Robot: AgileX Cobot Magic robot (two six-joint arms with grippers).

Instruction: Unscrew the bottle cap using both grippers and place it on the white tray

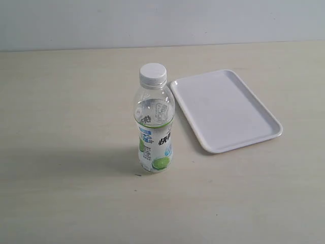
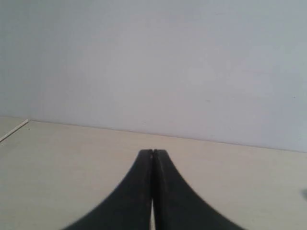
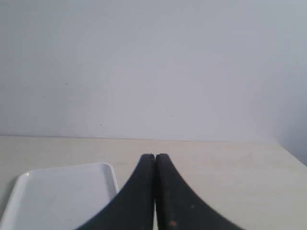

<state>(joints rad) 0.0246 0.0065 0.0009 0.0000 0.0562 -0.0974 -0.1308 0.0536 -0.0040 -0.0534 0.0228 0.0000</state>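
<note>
Bottle cap [image 1: 153, 73] on bottle [image 1: 154, 133] — white tray [image 1: 226, 109] just beside.

left pincer [image 2: 153, 153]: base cut off by lower edge, blurred there
right pincer [image 3: 154, 157]: base cut off by lower edge
white tray [image 3: 62, 196]: near part cut off, one corner hidden behind right pincer
bottle [image 1: 154, 122]: label print too small to read
dark smudge [image 2: 304, 193]: cut by side edge, too blurred to identify

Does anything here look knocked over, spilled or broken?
Nothing stands out. The bottle stands upright with the bottle cap on, the white tray lies flat beside it, and no spill shows on the table.
</note>
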